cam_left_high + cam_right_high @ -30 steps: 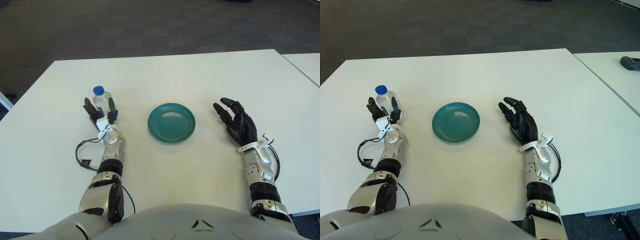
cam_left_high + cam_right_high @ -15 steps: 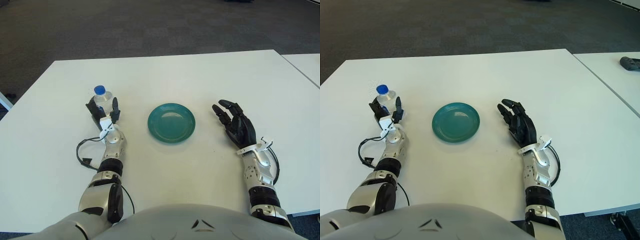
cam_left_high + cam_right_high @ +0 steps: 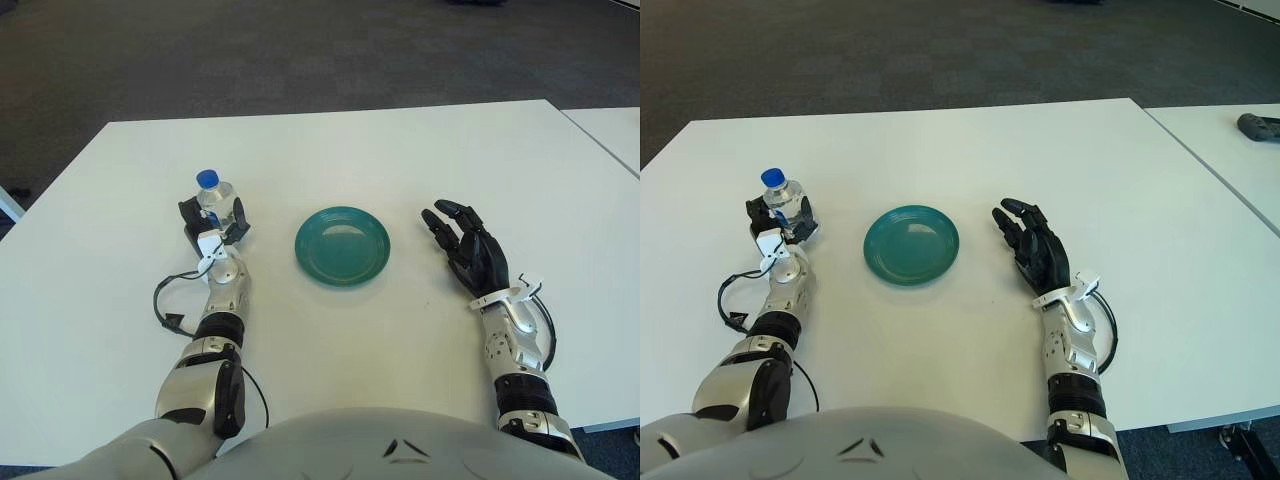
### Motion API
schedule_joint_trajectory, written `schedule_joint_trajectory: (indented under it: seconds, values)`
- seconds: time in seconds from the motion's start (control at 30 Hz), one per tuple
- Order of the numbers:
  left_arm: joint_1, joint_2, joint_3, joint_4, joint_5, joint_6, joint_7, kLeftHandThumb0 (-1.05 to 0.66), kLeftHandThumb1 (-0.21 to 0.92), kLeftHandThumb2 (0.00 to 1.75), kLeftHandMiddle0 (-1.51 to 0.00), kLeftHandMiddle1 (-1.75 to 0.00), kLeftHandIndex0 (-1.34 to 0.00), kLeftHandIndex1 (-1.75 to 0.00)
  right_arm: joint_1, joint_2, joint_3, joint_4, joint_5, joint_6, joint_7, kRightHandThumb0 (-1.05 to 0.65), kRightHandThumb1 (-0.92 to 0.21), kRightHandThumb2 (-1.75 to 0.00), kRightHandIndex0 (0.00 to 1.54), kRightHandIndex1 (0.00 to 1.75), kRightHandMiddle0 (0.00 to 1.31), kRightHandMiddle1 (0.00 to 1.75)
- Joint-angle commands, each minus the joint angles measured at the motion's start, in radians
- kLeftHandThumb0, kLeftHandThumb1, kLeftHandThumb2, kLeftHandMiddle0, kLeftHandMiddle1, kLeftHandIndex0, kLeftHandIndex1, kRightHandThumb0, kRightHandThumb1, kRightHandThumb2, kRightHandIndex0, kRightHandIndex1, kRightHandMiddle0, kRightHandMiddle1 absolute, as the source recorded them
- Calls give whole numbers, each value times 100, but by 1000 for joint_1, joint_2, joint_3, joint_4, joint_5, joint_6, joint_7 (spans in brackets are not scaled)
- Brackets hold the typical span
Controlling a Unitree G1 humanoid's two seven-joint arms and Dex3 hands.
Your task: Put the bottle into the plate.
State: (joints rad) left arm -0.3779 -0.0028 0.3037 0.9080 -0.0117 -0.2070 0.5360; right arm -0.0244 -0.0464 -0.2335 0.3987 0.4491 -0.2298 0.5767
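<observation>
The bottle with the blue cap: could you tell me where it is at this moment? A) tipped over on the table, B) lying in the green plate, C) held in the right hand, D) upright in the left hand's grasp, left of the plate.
D: the bottle stands upright with the left hand closed around it, left of the empty plate; the right hand is open and holds nothing.

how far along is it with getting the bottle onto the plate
Done: the left robot hand has closed around the bottle. In hand: the bottle, upright, left of the plate. Left: carry it across and set it on the green plate, which holds nothing. The right robot hand rests open.
</observation>
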Motion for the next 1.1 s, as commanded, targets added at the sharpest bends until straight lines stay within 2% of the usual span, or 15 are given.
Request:
schedule_joint_trajectory:
  seconds: [0.0, 0.5, 1.07]
  values:
    - [62, -36, 16, 67, -38, 60, 4, -46, 33, 130, -106, -175, -59, -175, 54, 28, 0, 50, 1, 49, -30, -74, -92, -51, 46, 19, 14, 97]
    - [79, -44, 22, 26, -37, 70, 47, -48, 28, 136, -114, -175, -63, -175, 64, 33, 0, 33, 28, 117, -38, -75, -92, -47, 44, 14, 11, 96]
    - [96, -49, 26, -14, -41, 68, 49, -49, 25, 140, -115, -175, -66, -175, 63, 39, 3, 51, 15, 81, -21, -76, -92, -46, 48, 14, 12, 96]
